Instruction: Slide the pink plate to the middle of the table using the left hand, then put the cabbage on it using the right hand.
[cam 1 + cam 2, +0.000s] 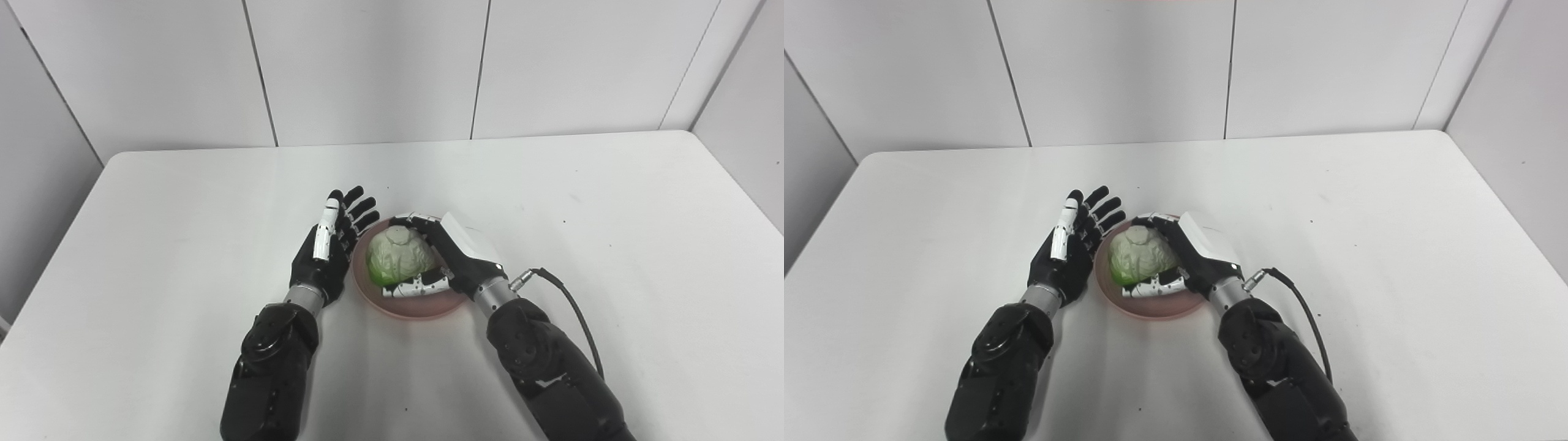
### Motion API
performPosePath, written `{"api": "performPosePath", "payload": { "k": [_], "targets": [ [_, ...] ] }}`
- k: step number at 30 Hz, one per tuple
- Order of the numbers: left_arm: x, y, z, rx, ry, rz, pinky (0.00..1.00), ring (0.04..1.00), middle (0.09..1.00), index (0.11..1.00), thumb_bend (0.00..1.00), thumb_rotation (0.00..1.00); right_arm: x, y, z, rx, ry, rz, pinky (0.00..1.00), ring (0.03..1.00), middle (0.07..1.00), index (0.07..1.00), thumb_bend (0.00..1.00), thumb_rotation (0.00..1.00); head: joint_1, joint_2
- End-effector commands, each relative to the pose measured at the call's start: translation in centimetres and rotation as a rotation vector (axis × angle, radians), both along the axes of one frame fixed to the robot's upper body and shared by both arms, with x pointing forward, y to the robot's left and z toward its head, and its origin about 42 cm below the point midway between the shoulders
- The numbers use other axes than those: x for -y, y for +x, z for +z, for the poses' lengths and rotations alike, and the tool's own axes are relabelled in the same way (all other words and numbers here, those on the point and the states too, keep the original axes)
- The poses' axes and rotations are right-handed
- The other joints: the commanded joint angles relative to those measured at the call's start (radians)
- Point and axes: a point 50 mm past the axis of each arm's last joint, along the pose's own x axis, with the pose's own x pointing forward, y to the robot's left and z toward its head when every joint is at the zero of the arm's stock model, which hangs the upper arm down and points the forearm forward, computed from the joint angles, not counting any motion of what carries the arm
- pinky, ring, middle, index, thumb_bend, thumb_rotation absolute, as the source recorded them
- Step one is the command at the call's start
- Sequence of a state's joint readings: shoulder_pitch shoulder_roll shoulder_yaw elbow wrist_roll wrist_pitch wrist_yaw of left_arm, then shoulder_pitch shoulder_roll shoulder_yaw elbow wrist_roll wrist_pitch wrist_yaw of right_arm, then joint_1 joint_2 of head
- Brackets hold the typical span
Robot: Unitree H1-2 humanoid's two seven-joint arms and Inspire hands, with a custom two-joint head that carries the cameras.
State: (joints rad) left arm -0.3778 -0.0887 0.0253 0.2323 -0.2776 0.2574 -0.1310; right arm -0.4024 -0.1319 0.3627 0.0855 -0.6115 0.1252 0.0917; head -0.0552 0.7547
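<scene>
one cabbage (399, 256), one pink plate (416, 306), two hands

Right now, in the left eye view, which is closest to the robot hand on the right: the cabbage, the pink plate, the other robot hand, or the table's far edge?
1. cabbage: the right robot hand is wrapped around it.
2. pink plate: directly underneath.
3. left robot hand: open, beside the plate's left rim.
4. table's far edge: well behind everything.
</scene>
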Motion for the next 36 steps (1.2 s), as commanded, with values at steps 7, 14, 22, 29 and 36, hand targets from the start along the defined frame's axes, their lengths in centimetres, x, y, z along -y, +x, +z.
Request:
{"api": "performPosePath", "payload": {
  "k": [7, 14, 22, 29, 36],
  "targets": [
    [0.1, 0.3, 0.6, 0.034, 0.035, -0.006, 0.86, 0.869, 0.886, 0.884, 0.47, 1.00, -0.4, -0.1, 2.6, 0.055, -0.032, 0.038, 0.67, 0.855, 0.960, 0.998, 1.00, 0.53, 0.000, 0.002],
    [0.0, 0.3, 0.5, 0.032, 0.026, -0.002, 0.86, 0.869, 0.884, 0.879, 0.46, 1.00, 0.0, -0.3, 3.3, 0.069, -0.010, 0.050, 0.72, 0.895, 0.999, 1.000, 1.00, 0.57, -0.002, 0.003],
    [-0.1, 0.3, 0.6, 0.028, 0.024, 0.005, 0.87, 0.864, 0.874, 0.870, 0.46, 1.00, 1.1, -0.8, 4.8, 0.141, 0.074, 0.055, 0.75, 0.921, 1.000, 1.000, 1.00, 0.60, -0.008, -0.001],
    [-0.6, 0.1, 0.7, 0.026, -0.010, 0.004, 0.87, 0.885, 0.888, 0.878, 0.45, 1.00, 2.8, -0.8, 5.8, 0.191, 0.227, -0.051, 0.88, 0.965, 1.000, 1.000, 0.99, 0.79, -0.022, -0.005],
    [-1.3, -0.2, 1.1, 0.049, -0.008, 0.030, 0.91, 0.887, 0.897, 0.890, 0.46, 1.00, 4.4, -0.9, 4.7, 0.136, 0.433, -0.166, 0.94, 0.975, 0.984, 1.000, 0.87, 1.00, -0.025, -0.009]
  ]
}}
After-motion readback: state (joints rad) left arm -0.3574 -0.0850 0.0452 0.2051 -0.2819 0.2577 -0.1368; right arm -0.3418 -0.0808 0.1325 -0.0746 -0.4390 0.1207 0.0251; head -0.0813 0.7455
